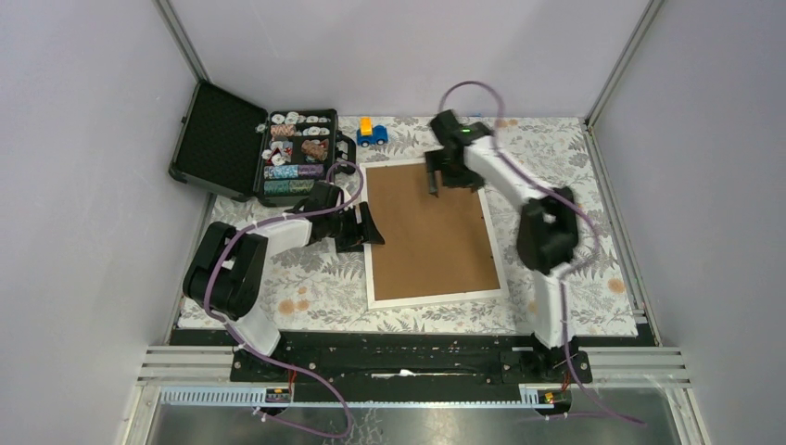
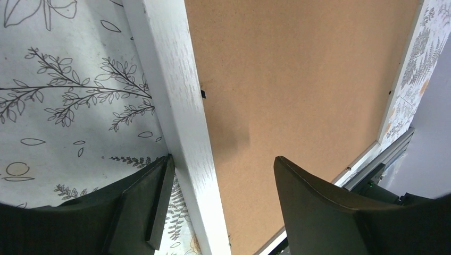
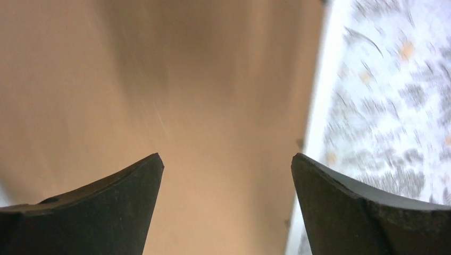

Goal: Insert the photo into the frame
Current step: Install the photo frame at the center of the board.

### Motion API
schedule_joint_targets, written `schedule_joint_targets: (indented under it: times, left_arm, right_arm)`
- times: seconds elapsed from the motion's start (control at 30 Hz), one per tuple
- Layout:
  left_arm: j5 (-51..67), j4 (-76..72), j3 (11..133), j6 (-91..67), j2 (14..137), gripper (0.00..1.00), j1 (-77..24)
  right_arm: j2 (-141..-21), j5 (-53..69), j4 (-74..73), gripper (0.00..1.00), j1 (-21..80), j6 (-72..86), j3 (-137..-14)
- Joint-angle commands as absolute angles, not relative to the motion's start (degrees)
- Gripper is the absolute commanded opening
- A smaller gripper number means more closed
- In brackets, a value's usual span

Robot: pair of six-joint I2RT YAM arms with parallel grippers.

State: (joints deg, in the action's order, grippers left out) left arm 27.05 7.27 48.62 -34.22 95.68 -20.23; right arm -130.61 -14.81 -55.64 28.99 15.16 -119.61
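The frame (image 1: 436,298) lies back side up on the floral cloth, with its brown back (image 1: 428,227) showing inside the thin white moulding. The photo is not visible in any view. My left gripper (image 1: 363,227) is open and straddles the frame's left moulding (image 2: 181,122). One of its fingers is over the cloth and the other is over the brown back (image 2: 298,69). My right gripper (image 1: 443,176) is open and empty over the far part of the brown back (image 3: 202,79), near the white moulding (image 3: 324,95).
An open black case (image 1: 292,153) with small parts in compartments stands at the back left, its lid (image 1: 218,134) leaning outwards. A blue and yellow toy car (image 1: 372,133) sits beyond the frame's far edge. Grey walls enclose the table.
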Motion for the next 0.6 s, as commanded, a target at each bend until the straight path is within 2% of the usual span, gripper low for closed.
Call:
schedule_joint_targets:
  times: [0.0,0.1,0.2,0.33,0.47,0.57]
  left_arm:
    - [27.7,3.5,45.9,-33.8,93.3,0.77,-20.5]
    - [28.3,3.5,45.5,-33.6,93.1,0.79,-20.8]
    - [28.7,3.7,45.5,-33.7,93.1,0.81,-21.6]
    - [28.0,3.6,45.1,-34.4,92.4,0.84,-23.3]
    - [27.6,2.2,44.2,-36.1,92.5,0.84,-26.2]
    - [27.9,1.0,44.5,-37.5,93.7,0.84,-29.3]
  right_arm:
    - [-102.4,-2.5,-43.0,1.00,22.3,19.9,-95.3]
    - [-92.7,-1.1,-38.6,1.00,17.6,21.6,-78.0]
    - [-87.7,-3.2,-37.0,1.00,14.2,23.1,-69.5]
    - [-87.8,-4.5,-36.0,1.00,8.6,25.4,-64.6]
    - [-93.1,-0.4,-32.8,1.00,3.4,25.7,-63.5]
    - [-97.9,-0.2,-31.4,1.00,3.1,24.4,-65.0]
